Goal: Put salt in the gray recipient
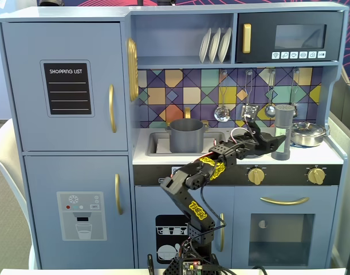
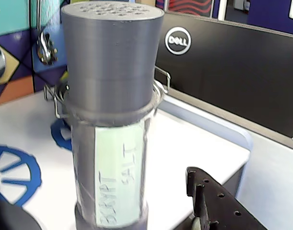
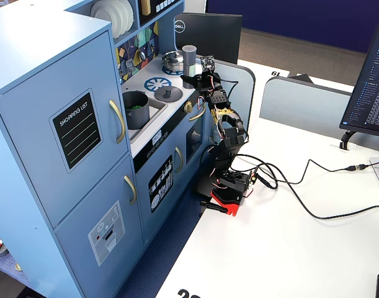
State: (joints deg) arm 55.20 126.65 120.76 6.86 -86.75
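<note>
Slim ribbed gray salt [image 2: 112, 120], perforated cap, pale-green paper label

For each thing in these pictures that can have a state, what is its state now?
salt shaker: upright on the stovetop, between the open fingers.
gripper: open, around the shaker, not yet closed.
gray pot: upright in the sink, uncovered.
lid: off, lying on the counter.
steel pan: upright beside the shaker.
fridge doors: shut.
</note>
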